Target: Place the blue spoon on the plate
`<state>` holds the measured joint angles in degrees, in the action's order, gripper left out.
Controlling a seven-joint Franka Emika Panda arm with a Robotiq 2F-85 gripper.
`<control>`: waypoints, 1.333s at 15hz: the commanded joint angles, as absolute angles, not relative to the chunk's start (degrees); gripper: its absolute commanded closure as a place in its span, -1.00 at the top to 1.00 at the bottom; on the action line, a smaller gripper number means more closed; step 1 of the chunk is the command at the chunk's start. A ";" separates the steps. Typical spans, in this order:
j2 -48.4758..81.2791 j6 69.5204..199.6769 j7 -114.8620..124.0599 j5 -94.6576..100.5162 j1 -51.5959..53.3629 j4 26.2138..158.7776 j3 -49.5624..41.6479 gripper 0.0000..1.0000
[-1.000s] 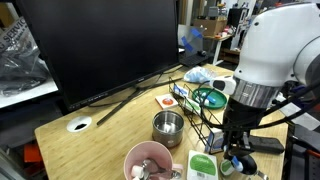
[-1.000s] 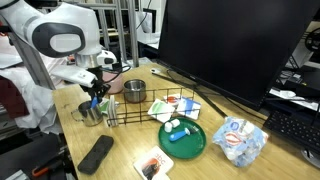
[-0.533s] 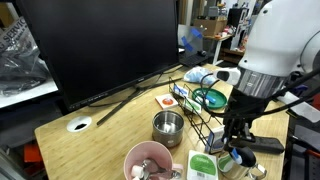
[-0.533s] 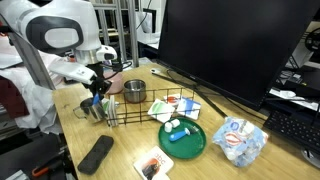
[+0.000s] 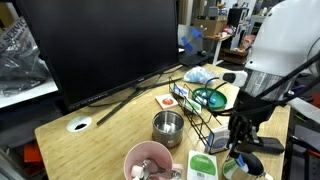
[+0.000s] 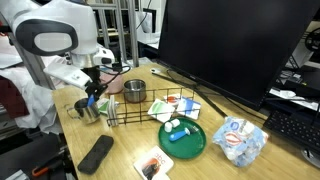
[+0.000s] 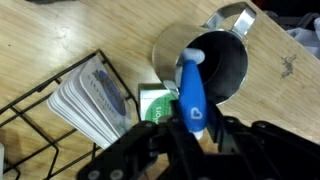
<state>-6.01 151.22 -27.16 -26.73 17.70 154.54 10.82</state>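
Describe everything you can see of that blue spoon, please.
The blue spoon is slender and glossy bright blue. It looks like plastic and has a small white heart mark on its wider end. The gripper pinches that end and holds it above the table. Its far end points over the open steel cup; whether it touches the cup cannot be told.
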 commanded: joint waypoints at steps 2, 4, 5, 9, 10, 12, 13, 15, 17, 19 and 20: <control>-4.60 151.77 -30.51 -29.70 18.47 154.51 10.82 -0.86; -4.02 151.63 -30.89 -29.74 18.36 154.44 11.09 -0.86; -3.77 151.62 -30.98 -29.69 18.29 154.44 11.23 -0.86; -3.53 151.35 -30.99 -29.58 18.11 154.39 11.43 0.06; -3.56 151.32 -30.93 -29.47 18.10 154.41 11.45 0.07; -3.69 151.21 -30.52 -29.00 18.07 154.45 11.52 0.33; -3.81 151.16 -29.55 -27.73 17.91 154.56 11.61 0.50; -4.33 151.04 -27.93 -25.07 17.64 154.89 11.79 0.77; -5.10 150.17 -26.89 -23.68 17.64 154.99 11.84 0.98; -6.28 148.93 -25.01 -21.70 17.56 155.24 11.85 1.00; -6.91 148.44 -24.08 -20.80 17.56 155.36 11.82 1.00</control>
<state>-4.38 150.48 -26.71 -23.38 18.26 154.62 11.32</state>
